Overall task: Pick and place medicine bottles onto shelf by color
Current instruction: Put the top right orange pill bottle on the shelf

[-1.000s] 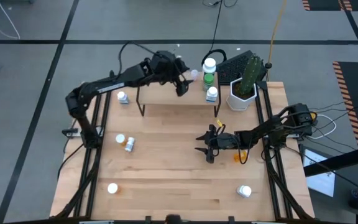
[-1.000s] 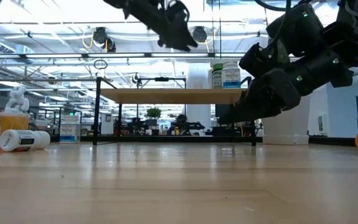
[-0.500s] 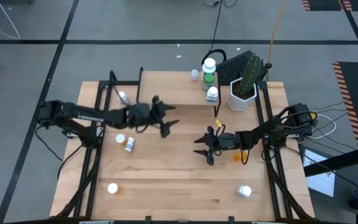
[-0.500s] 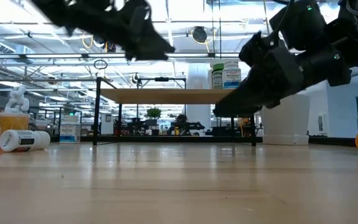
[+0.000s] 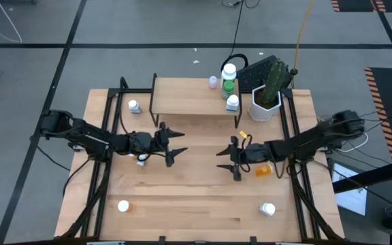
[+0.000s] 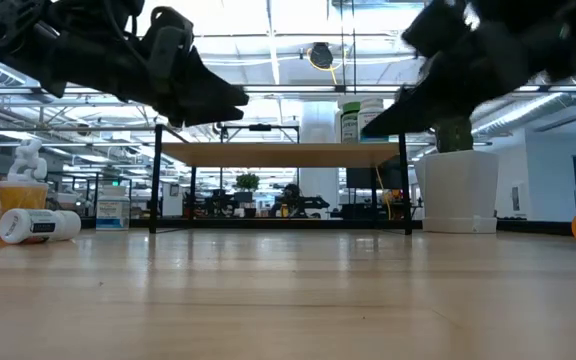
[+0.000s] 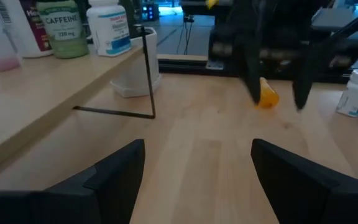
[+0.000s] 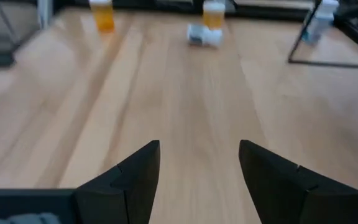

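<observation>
My left gripper (image 5: 177, 143) hovers open over the table's middle left, touching nothing; its fingers frame bare wood in the left wrist view (image 7: 197, 168). My right gripper (image 5: 224, 162) is open too, facing it from the right (image 8: 199, 168). The shelf (image 5: 192, 97) stands at the far edge and carries a pale pinkish bottle (image 5: 213, 82), a green bottle (image 5: 229, 85) and a white bottle (image 5: 232, 102). On the table are a white bottle (image 5: 134, 106), an orange bottle (image 5: 141, 160) beside a lying white one, an orange bottle (image 5: 123, 205), a white bottle (image 5: 268, 209) and a lying orange bottle (image 5: 264, 170).
A white hexagonal cactus planter (image 5: 266, 105) stands right of the shelf, with a dark keyboard (image 5: 257, 71) behind it. Black rails run along the table's left and right sides. Bare wood lies between the two grippers and toward the near edge (image 5: 196, 204).
My left gripper has drawn back from the shelf's far right part, swung toward the near and left side, and come down over the table's middle left. The pinkish bottle stays standing on the shelf. My right gripper has risen a little.
</observation>
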Controlling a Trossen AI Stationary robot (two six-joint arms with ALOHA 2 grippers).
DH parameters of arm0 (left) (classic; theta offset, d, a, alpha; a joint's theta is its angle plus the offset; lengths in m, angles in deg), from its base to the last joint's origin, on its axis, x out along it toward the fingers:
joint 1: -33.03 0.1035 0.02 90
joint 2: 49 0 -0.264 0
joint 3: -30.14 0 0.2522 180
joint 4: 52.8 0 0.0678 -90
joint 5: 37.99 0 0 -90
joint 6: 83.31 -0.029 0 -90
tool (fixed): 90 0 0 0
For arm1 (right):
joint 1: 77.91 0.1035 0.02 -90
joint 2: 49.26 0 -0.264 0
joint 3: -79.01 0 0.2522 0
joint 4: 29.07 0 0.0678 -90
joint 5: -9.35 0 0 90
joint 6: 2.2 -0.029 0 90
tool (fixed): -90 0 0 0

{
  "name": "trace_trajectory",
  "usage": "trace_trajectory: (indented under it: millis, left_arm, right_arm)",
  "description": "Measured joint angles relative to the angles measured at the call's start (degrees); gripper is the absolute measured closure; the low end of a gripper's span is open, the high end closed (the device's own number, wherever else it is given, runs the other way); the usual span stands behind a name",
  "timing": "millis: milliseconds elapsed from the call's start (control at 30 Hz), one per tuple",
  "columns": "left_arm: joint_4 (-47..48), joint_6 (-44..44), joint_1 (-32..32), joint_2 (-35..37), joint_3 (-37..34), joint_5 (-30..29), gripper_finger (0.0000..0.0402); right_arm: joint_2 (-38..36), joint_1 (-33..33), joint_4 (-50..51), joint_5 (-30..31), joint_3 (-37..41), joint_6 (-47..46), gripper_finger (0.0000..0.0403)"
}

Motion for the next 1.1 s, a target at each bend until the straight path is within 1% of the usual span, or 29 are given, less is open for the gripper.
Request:
trace_trajectory:
  millis: [67, 133, 167, 233, 333, 433, 533, 600, 633, 700, 900, 1033, 1100]
  left_arm:
    - [-0.1, 0.0, -0.4, 0.0, 0.0, 0.0, 0.0103]
    - [-0.2, 0.1, -0.7, 0.0, 0.0, 0.0, 0.0103]
    - [-0.2, 0.2, -0.8, 0.0, 0.0, 0.1, 0.0103]
    - [-0.4, 0.7, -0.9, 0.0, 0.0, 0.0, 0.0103]
    - [-0.7, 2.0, -0.9, 0.0, 0.0, 0.0, 0.0103]
    - [-1.5, 3.6, -0.9, 0.0, 0.0, 0.0, 0.0103]
    - [-1.3, 5.0, -1.0, 0.0, 0.0, 0.0, 0.0103]
    - [-1.1, 4.9, -1.5, 0.0, 0.0, 0.0, 0.0103]
    - [-1.0, 4.7, -1.7, 0.0, 0.0, 0.0, 0.0103]
    - [-0.5, 4.3, -2.4, 0.0, 0.0, 0.0, 0.0103]
    - [1.8, 3.6, -4.3, 0.0, 0.0, 0.1, 0.0103]
    - [1.9, 3.6, -5.6, 0.0, 0.0, 0.1, 0.0103]
    - [1.9, 3.5, -6.2, 0.0, 0.0, 0.1, 0.0103]
  right_arm:
    - [-4.7, 2.0, 16.7, 3.4, -4.7, -1.2, 0.0187]
    - [-7.6, 3.4, 33.8, 5.7, -10.1, -7.0, 0.0181]
    - [-8.5, 3.8, 40.6, 6.2, -12.6, -11.7, 0.0178]
    - [-10.0, 3.9, 52.7, 6.2, -17.6, -24.9, 0.0173]
    - [-11.9, 3.9, 66.7, 0.9, -22.4, -46.3, 0.0170]
    - [-13.6, 5.0, 74.1, -5.1, -23.0, -63.9, 0.0170]
    - [-14.3, 6.5, 78.4, -8.8, -21.7, -80.5, 0.0171]
    - [-14.2, 7.0, 79.0, -12.6, -20.2, -90.4, 0.0170]
    - [-14.2, 7.2, 78.5, -14.6, -19.4, -93.8, 0.0169]
    - [-14.2, 7.2, 76.7, -16.9, -17.4, -98.0, 0.0166]
    - [-14.2, 7.2, 71.6, -21.8, -10.4, -105.7, 0.0163]
    - [-14.2, 7.2, 66.7, -24.6, -4.6, -112.2, 0.0163]
    - [-14.2, 7.2, 63.4, -25.0, -1.4, -114.8, 0.0163]
